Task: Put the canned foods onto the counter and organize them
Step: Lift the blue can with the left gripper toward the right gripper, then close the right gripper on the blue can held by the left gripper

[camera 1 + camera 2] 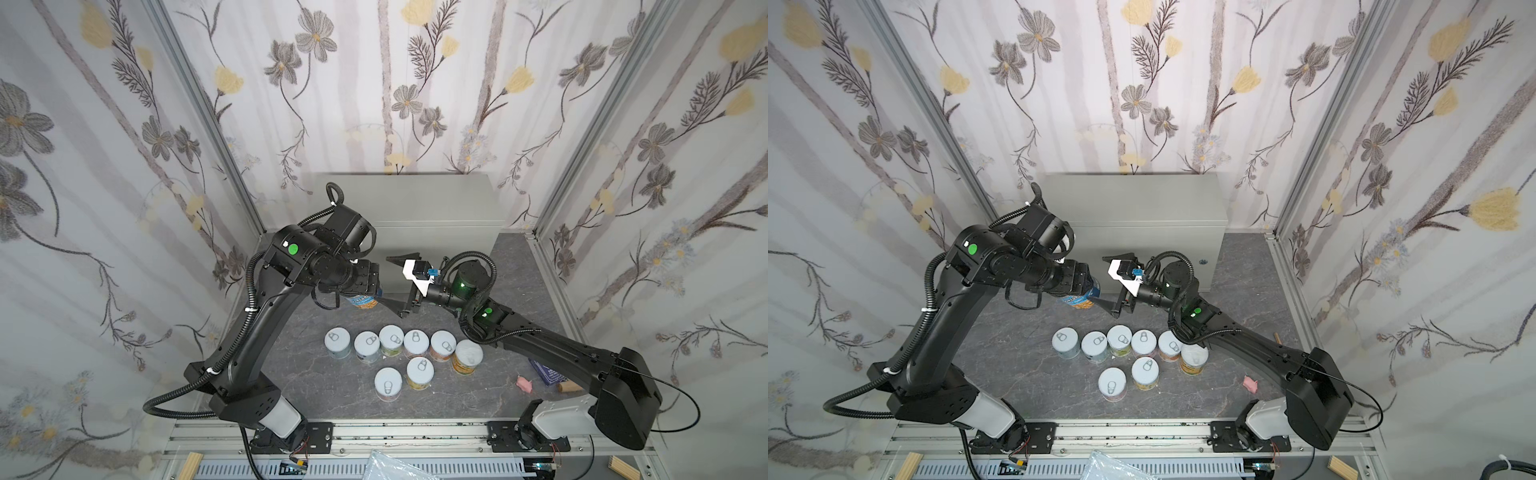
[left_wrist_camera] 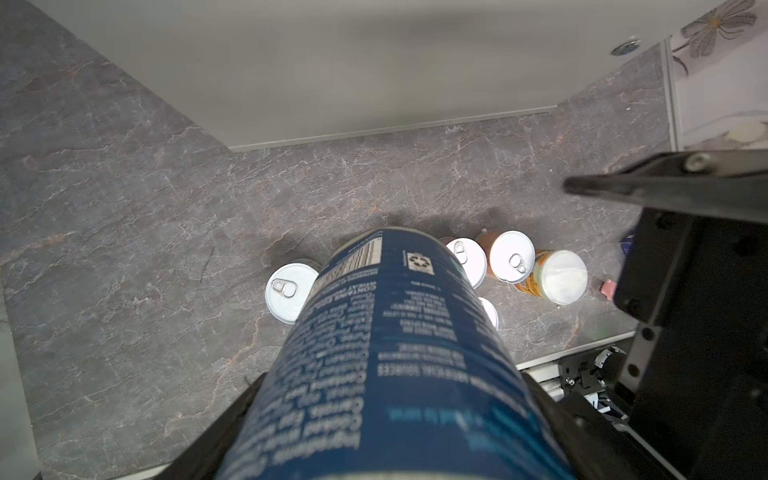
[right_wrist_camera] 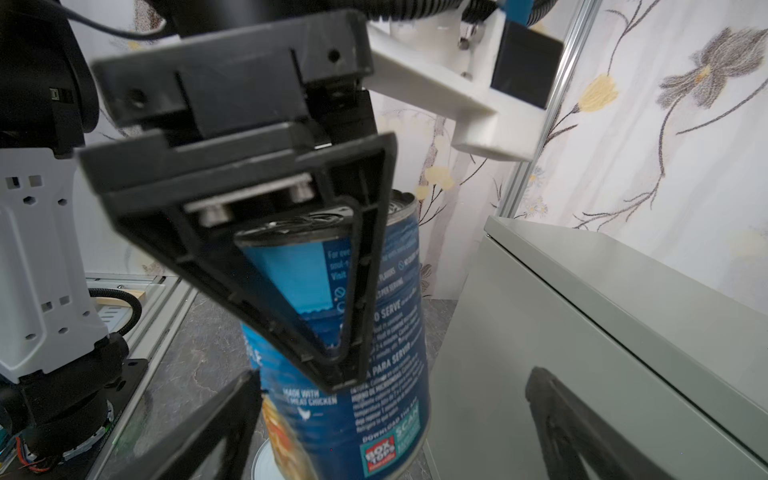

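We have left gripper [image 2: 390, 386] clamped on blue can [image 1: 364, 301], airborne with desk [image 1: 415, 195] at its 12 o'clock, right gripper [image 1: 386, 279] jaws apart at its 3 o'clock; we should clear the desk edge, then set it upright near the back.

Blue can [image 2: 395, 353]: nearest label print blurred, unreadable

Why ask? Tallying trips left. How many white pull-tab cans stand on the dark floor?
7 pull-tab cans: a row of five, two in front of it. None looks hidden.
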### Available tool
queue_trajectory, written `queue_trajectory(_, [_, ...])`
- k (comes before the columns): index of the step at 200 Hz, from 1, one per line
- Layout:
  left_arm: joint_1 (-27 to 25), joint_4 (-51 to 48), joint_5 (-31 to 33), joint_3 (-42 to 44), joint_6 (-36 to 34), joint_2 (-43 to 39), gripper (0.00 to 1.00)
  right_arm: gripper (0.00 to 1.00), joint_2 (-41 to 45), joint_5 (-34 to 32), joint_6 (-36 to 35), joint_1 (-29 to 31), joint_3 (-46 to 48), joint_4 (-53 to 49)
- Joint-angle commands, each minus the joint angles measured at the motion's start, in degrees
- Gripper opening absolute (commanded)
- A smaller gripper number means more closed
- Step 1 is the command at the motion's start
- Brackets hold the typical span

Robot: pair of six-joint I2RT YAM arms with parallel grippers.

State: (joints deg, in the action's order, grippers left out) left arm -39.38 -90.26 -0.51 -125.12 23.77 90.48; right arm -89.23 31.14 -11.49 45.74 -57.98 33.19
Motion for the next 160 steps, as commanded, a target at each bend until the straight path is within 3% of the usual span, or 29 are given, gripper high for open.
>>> queue_trajectory(1, [0.37,1.20,-2.96,-1.88,-2.50,0.58,0.00,1.00,-1.55,0.88,-0.65,0.14,-1.34,-0.27])
queue_trajectory(45, [0.64,4.66,-5.97,-1.24,-3.54,-0.10,0.00,1.00,-5.57,10.85,-0.50,0.19,-6.56,-7.33])
queue_trajectory(101, [1.85,8.54,-10.22,1.19,-3.73,-1.52,0.00,0.99,-7.91,11.12,1.45,0.41,-8.38,-6.91])
queue_trajectory(122, [2.02,8.84,-10.45,1.88,-3.91,-1.66,0.00,0.92,-7.51,11.14,1.76,0.49,-8.38,-5.35])
queue_trajectory(160, [2.08,9.89,-12.45,2.63,-3.82,-1.89,0.00,0.64,-7.12,12.26,1.33,0.67,-8.66,-5.22])
